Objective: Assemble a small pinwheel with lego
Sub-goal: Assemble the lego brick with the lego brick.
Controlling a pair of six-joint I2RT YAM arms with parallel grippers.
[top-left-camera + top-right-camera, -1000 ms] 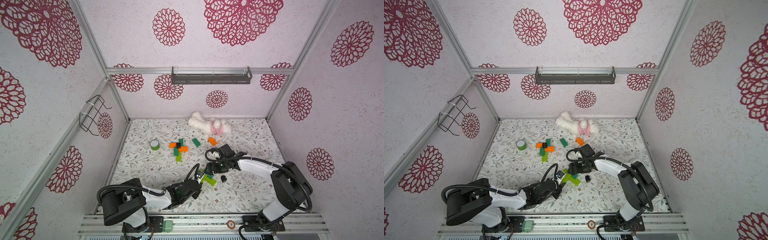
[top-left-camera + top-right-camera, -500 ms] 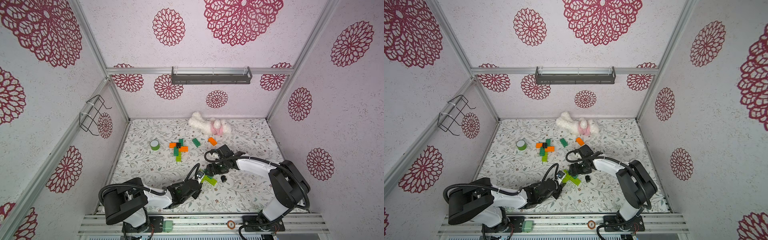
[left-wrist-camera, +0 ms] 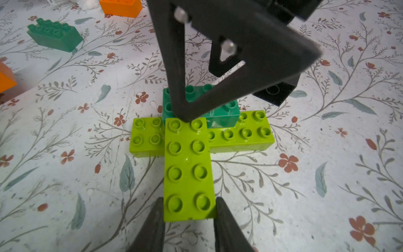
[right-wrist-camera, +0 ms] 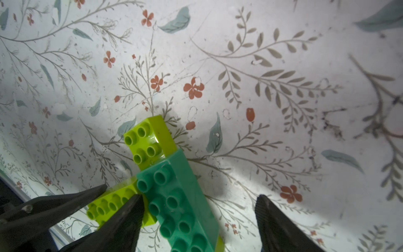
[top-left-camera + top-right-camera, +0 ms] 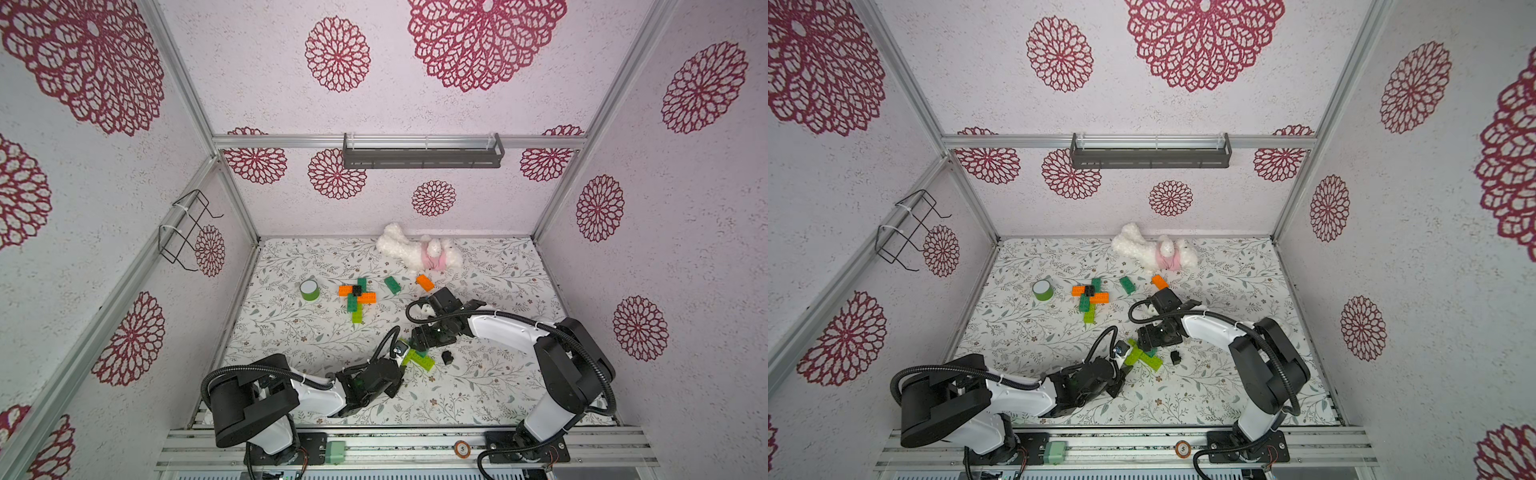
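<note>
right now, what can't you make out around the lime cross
- dark green brick: top mostly hidden by right fingers, left wrist view
- black brick: largely behind those fingers
- lime lego underneath: middle covered by upper lime brick
- right wrist view: dark green brick cut off by frame edge

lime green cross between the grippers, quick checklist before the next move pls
1. left gripper clamped on the upper lime brick: ok, both sides of its end are pinched.
2. right gripper open around the dark green brick: ok, a gap shows on one side.
3. dark green brick seated flat on the lower lime brick: cannot tell, the right gripper hides part of it.
4. black square brick lying loose nearby: ok.
5. black centre fitted on the upper lime brick: not ok, its studs are bare.
</note>
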